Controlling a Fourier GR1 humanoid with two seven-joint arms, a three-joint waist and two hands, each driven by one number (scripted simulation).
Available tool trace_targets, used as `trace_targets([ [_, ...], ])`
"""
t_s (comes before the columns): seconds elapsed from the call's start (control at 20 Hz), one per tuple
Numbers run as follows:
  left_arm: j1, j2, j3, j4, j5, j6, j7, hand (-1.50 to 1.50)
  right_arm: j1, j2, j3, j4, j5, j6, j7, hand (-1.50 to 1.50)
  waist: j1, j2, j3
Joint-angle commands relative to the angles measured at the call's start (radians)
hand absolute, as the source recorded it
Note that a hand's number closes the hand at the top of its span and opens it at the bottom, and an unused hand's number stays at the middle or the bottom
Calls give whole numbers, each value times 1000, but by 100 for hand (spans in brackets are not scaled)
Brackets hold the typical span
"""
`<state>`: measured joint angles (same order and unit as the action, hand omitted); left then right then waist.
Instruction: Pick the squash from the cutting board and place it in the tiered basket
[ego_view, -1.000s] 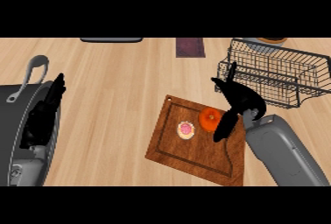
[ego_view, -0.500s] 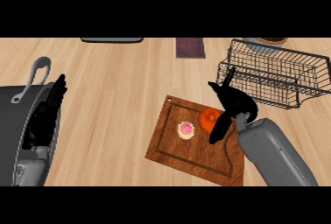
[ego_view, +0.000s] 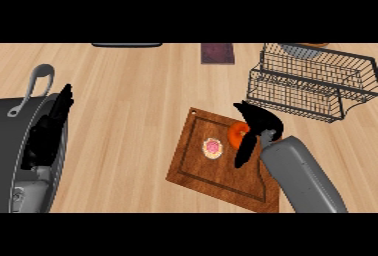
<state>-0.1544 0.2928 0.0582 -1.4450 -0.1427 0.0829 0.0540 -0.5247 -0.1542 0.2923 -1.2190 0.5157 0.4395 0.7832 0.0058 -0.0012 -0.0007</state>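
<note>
My right hand (ego_view: 255, 131) is down by the squash (ego_view: 238, 134), which sits on the cutting board (ego_view: 214, 172). Its fingers are still open beside it, and they hide only part of it, so I don't have it yet. My left hand (ego_view: 50, 127) rests open by the pan (ego_view: 22, 130). Grasping it and lifting it into the basket (ego_view: 310, 82) are left

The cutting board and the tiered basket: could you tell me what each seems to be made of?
The cutting board looks like dark, reddish-brown wood with a smooth finish: grain streaks and a routed groove near its edge. The tiered basket looks like thin black metal wire, probably coated: an open grid you can see through.
</note>
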Motion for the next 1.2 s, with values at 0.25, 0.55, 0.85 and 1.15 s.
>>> trace_targets([
  [0.25, -34, -15, 27, -20, -6, -30, 37, 0, 24, 81, -30, 108, 31, 26, -54, 150, -3, 2, 1],
  [0.55, -30, -31, 9, -21, -38, -4, 56, 0, -5, -12, 99, 216, 156, 41, -325, 150, 4, 3, 1],
  [0.85, 72, -36, 4, -133, -45, -31, 69, 0, 34, 103, -25, 82, 91, 32, -165, 150, 1, -1, 1],
  [1.15, -38, -44, 30, -8, -54, -14, 32, 0, 25, 83, -135, -89, 41, 15, -105, 150, -13, -2, 1],
])
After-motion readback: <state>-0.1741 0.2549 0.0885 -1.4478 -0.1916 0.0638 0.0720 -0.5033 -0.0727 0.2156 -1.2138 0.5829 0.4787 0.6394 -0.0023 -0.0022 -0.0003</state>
